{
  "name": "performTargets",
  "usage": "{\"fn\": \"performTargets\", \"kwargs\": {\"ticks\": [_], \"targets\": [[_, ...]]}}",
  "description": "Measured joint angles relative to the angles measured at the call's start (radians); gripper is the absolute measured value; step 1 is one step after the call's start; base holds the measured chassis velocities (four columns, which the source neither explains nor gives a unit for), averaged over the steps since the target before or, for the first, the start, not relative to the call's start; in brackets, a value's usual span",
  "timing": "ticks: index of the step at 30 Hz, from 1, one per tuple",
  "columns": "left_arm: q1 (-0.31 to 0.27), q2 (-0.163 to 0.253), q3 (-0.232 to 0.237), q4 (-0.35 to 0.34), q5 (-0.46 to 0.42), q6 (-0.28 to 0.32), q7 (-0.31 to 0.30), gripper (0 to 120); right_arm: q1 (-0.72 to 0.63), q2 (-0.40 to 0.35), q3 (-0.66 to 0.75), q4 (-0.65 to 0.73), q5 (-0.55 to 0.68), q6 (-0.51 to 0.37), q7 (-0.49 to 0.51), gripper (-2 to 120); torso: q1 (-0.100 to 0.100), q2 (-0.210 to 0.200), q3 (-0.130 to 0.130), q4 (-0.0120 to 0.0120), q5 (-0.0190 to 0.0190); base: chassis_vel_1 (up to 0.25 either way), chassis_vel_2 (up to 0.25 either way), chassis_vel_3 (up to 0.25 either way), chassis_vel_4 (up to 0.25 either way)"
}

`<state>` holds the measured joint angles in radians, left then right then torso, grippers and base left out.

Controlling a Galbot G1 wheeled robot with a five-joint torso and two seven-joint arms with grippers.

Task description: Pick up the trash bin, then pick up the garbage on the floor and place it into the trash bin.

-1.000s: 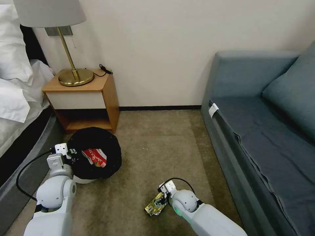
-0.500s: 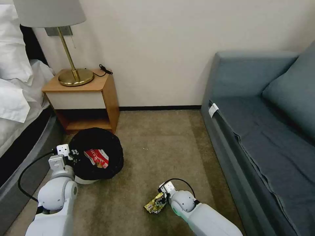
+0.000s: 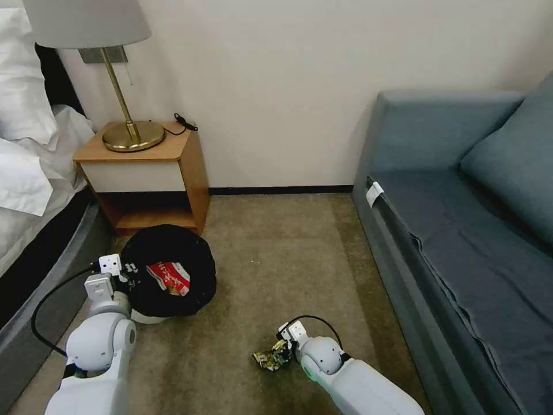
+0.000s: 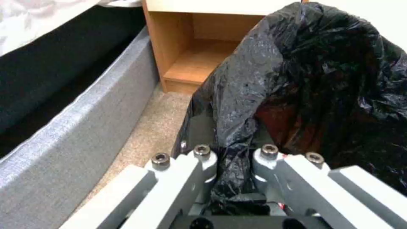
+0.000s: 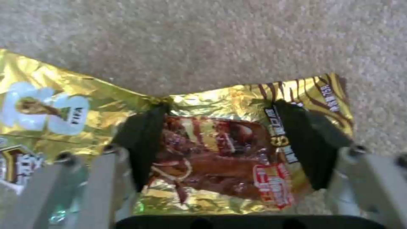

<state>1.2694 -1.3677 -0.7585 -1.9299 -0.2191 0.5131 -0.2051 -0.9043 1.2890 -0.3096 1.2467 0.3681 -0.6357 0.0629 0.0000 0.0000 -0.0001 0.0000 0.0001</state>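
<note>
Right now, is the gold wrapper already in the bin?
No, the gold wrapper lies on the carpet, with the right gripper jaws open on either side of it.

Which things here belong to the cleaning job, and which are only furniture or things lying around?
Belong to the job:
- trash bin, its bag rim held by the left hand
- red wrapper inside the bin
- gold wrapper on the carpet, between the open fingers of the right hand

Just around:
- nightstand
- brass lamp
- bed
- blue sofa
</note>
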Motion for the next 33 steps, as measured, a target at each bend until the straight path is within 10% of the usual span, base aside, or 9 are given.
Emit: {"fn": "performTargets", "kwargs": {"ticks": [18, 33], "targets": [[-0.001, -0.002, 0.001, 0.002, 0.002, -0.007, 0.002, 4, -0.006, -0.003, 0.027, 0.024, 0.0, 0.001, -0.003, 0, 0.0, 0.0, 0.0, 0.0, -0.0002, 0.0, 0.0, 0.0, 0.0], [0.003, -0.012, 0.015, 0.005, 0.021, -0.023, 0.014, 4, 0.019, 0.008, 0.102, 0.102, -0.085, 0.082, -0.005, 0, 0.0, 0.0, 0.0, -0.0001, -0.0001, 0.0, 0.0, 0.0, 0.0]]}}
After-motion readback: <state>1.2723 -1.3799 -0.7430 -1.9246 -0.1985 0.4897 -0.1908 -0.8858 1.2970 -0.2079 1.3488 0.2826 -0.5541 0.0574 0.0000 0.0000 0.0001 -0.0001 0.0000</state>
